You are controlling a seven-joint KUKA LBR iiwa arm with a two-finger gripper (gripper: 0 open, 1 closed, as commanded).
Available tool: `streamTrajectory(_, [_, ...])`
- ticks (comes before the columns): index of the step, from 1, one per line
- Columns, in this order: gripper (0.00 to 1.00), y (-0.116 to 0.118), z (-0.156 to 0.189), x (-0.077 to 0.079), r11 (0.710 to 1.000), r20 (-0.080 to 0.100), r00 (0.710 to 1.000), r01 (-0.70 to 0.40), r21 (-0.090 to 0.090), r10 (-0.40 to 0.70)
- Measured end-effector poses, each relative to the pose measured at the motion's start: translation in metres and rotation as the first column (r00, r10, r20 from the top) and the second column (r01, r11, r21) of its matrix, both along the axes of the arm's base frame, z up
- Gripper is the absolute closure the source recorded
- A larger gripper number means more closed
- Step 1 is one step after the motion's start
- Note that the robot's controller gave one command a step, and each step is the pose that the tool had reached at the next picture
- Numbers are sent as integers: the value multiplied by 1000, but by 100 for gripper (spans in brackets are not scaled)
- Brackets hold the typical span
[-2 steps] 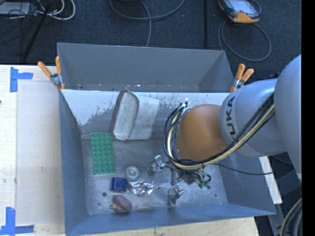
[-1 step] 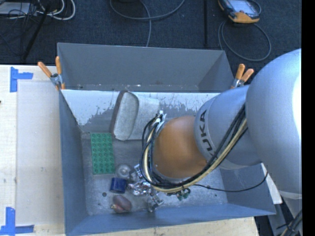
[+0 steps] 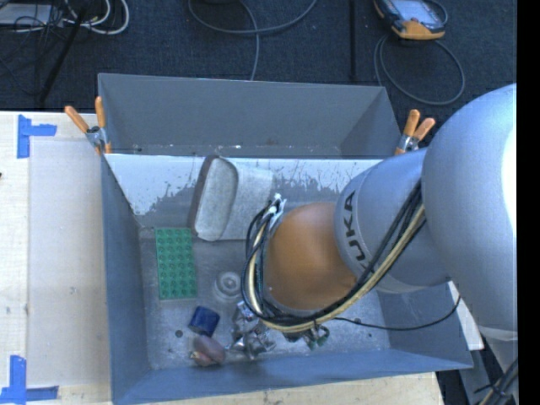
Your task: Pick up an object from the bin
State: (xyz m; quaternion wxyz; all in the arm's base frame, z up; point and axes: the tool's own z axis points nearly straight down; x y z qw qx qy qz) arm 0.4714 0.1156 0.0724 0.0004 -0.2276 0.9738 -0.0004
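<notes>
Little room separates the pincer [image 3: 251, 334], grip state indiscernible, from the bin's front wall [image 3: 287, 380].

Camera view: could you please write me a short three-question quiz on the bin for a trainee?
1. Fill in: the studded plate left of the tool is ___ in colour.
2. True or false: the grey pad lies against the far slope of the bin.
3. Which of these lies nearest the tool? A) grey pad B) studded plate C) blue block

Key: 1. green. 2. true. 3. C.
</notes>
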Motion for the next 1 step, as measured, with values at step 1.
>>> streamTrajectory(1, [100, -40, 177, 55, 999, 9, 999, -45, 1, 45])
